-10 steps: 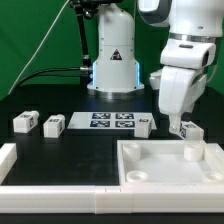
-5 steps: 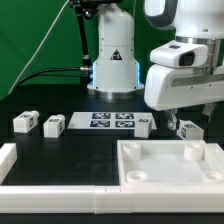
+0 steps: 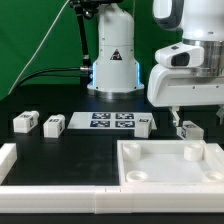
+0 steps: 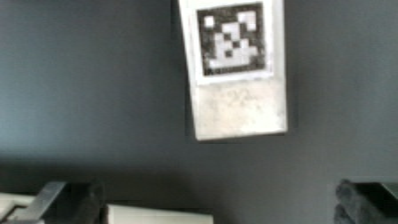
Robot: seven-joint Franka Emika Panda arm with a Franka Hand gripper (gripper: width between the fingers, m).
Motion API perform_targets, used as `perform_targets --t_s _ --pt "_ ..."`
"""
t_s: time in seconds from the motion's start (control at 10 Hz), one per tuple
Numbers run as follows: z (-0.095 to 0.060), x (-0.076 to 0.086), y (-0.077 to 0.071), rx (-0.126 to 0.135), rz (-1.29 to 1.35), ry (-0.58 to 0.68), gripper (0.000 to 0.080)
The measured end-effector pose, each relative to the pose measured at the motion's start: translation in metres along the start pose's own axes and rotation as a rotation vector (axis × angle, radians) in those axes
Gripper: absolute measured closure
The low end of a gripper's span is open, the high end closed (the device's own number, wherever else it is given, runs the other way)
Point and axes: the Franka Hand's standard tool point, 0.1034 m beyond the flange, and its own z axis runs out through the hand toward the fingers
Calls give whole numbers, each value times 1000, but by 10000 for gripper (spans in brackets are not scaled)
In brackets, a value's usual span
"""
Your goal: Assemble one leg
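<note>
The gripper (image 4: pixel 214 198) is spread wide and holds nothing: in the wrist view its two dark fingertips (image 4: pixel 64 200) stand far apart, with only dark table and a sliver of white between them. The leg (image 3: pixel 190 129) lies flat on the black table (image 3: pixel 70 150) at the exterior view's right, just behind the far rim of the big white tray (image 3: pixel 132 152) and under the arm's white hand. In the wrist view a white block with its black-and-white tag facing up lies lengthwise on the table, clear of the fingertips and not between them; it is most likely this same leg. Three more blocks of the same kind sit on the table: two close together (image 3: pixel 24 121) (image 3: pixel 53 125) at the exterior view's left, and one (image 3: pixel 144 124) at the right end of the marker board (image 3: pixel 112 122), which lies flat between them.
</note>
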Motion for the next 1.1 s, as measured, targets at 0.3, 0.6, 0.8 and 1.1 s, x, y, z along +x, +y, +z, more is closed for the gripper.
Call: perform_targets --t_s 0.3,0.6,0.8,1.1 --pt "0 -6 4 -27 -17 -122 150" --pt "4 -5 6 -45 -83 -400 150" --pt "4 -9 5 -13 -114 -639 150" --pt "8 -16 5 -1 -125 -902 150"
